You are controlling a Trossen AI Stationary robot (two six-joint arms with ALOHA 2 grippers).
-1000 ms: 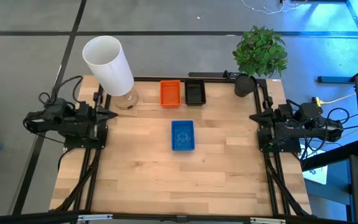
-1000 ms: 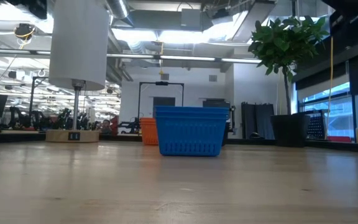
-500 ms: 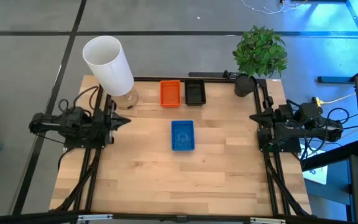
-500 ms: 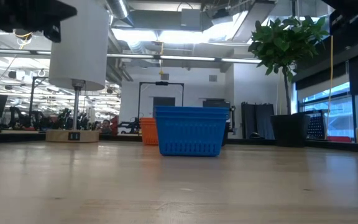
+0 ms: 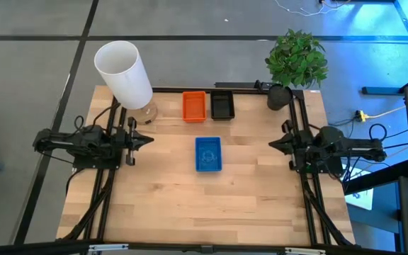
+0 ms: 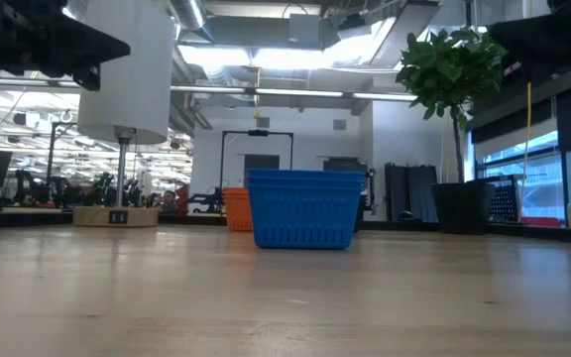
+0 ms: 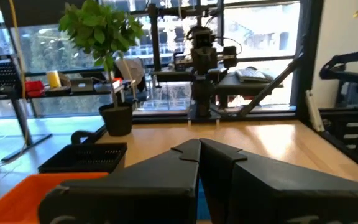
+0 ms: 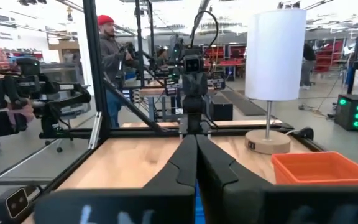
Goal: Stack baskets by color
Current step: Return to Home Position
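Note:
A blue basket (image 5: pixel 208 154) stands on its base near the table's middle, and the low view shows it as a nested stack (image 6: pixel 303 208). An orange basket (image 5: pixel 194 106) and a black basket (image 5: pixel 222 105) stand side by side at the far edge. My left gripper (image 5: pixel 151 139) is shut and empty at the table's left edge, pointing level toward the blue basket. My right gripper (image 5: pixel 271 145) is shut and empty at the right edge, facing it. The left wrist view shows the shut gripper (image 7: pixel 199 144) with the black basket (image 7: pixel 86 158) and orange basket (image 7: pixel 17 190) beyond. The right wrist view shows the shut gripper (image 8: pixel 196 138) and the orange basket (image 8: pixel 319 171).
A tall white cylinder (image 5: pixel 122 74) on a round wooden base stands at the far left corner. A dark plant pot (image 5: pixel 280 95) with a green plant (image 5: pixel 297 58) stands at the far right corner. Bare wood lies around the blue basket. A person (image 8: pixel 110 53) stands beyond the table.
Both grippers have sunk and reached in over the table, staying shut. The left one has gone toward the table's right. The right one has gone toward the table's left, only in the last half second. The baskets have kept still.

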